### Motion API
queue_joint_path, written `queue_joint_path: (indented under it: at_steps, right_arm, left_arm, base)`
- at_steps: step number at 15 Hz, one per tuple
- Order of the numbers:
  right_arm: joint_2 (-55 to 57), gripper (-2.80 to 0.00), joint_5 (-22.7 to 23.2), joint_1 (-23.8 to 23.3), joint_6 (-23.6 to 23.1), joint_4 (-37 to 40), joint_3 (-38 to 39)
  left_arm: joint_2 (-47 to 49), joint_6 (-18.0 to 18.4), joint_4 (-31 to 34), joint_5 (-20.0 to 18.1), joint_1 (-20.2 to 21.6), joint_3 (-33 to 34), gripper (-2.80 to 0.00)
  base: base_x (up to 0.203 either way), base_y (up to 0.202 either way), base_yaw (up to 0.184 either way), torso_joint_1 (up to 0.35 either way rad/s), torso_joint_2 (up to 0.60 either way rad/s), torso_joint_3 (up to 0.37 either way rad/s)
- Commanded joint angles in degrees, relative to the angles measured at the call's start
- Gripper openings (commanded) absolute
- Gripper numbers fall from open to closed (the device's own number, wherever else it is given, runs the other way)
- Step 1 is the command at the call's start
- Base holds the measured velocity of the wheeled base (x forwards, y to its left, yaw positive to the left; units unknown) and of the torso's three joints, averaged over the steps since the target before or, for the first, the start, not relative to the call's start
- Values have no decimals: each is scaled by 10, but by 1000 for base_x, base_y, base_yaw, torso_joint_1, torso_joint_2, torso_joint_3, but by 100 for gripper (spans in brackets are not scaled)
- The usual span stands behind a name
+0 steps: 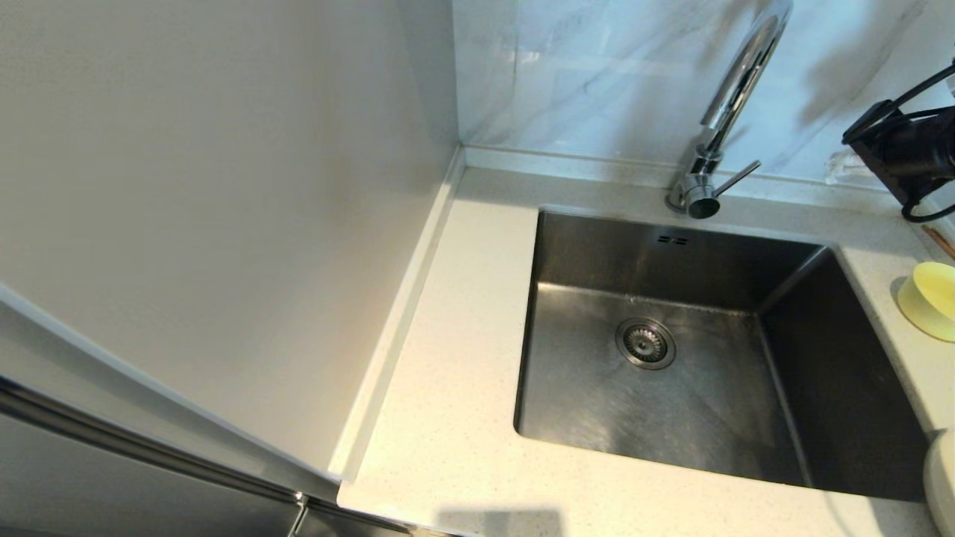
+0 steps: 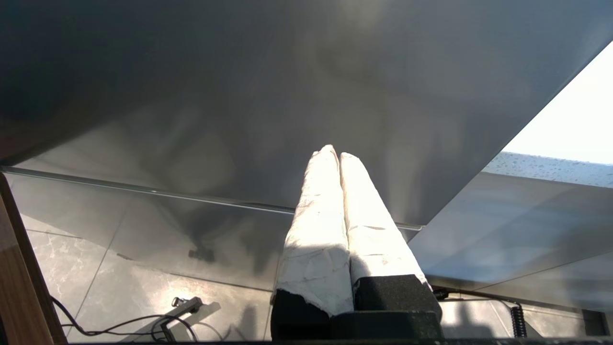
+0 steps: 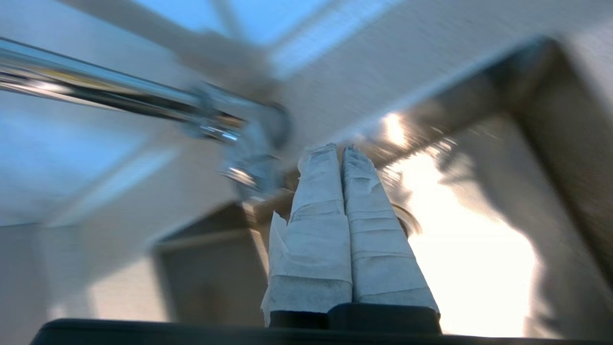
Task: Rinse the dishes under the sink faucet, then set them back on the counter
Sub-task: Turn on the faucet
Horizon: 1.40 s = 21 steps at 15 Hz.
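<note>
Perhaps plate (image 1: 940,477) beside sink (image 1: 671,373).

No text, label, brand, number or sign can be read anywhere.

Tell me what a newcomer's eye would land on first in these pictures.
The square steel sink fills the middle of the head view, bare but for its round drain strainer, with the chrome faucet rising behind its back edge. At the far right a pale-yellow bowl sits on the speckled counter. The right tool, fingers shut and wrapped in white, is near the faucet; the left tool, likewise shut, is down by a grey cabinet front.
</note>
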Motion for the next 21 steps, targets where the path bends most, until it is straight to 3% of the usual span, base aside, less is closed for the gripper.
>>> queue_joint_path:
  at_steps: [1,4,11,21]
  right_arm:
    - [0,-280,6,0,3,-22,0]
    - [2,-280,16,3,-3,-49,0]
    - [29,-280,46,3,-65,-117,0]
    - [57,-280,62,50,-72,-121,0]
  left_arm:
    - [0,0,0,0,0,0,-280]
    - [0,0,0,0,0,0,-280]
    - [0,0,0,0,0,0,-280]
    - [0,0,0,0,0,0,-280]
  base:
    - [0,0,0,0,0,0]
    - [0,0,0,0,0,0]
    - [0,0,0,0,0,0]
    - [0,0,0,0,0,0]
